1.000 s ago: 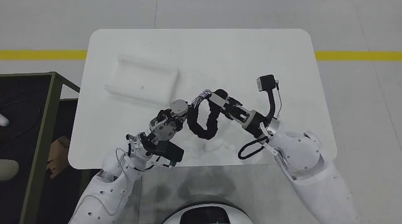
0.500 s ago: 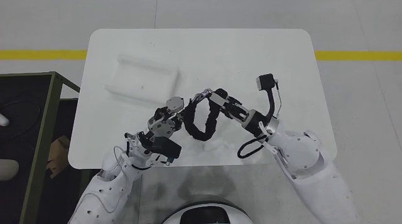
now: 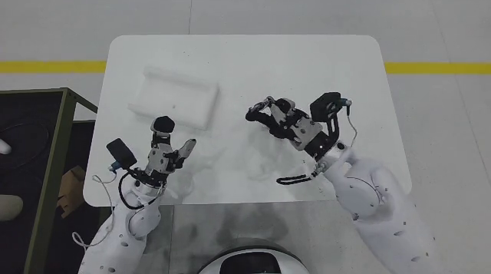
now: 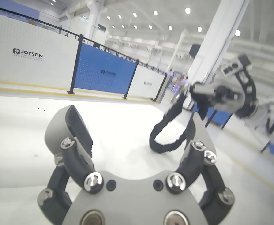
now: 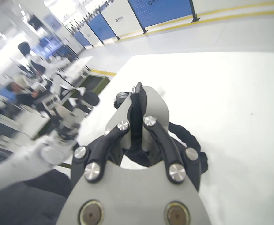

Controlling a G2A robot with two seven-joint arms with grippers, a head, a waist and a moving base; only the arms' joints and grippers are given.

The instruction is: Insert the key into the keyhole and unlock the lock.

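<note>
Right gripper (image 5: 137,92) pinches cable lock (image 4: 165,127); left gripper (image 4: 132,113) spread, empty, near-left. Best hold lock steady, keyhole facing left gripper.

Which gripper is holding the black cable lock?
The right gripper, shut on the black cable lock; the left gripper is open and holds nothing.

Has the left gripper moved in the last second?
Yes. The left gripper has pulled back from the lock toward the table's left side, and now sits, jaws open, just on the robot's side of the white tray.
</note>
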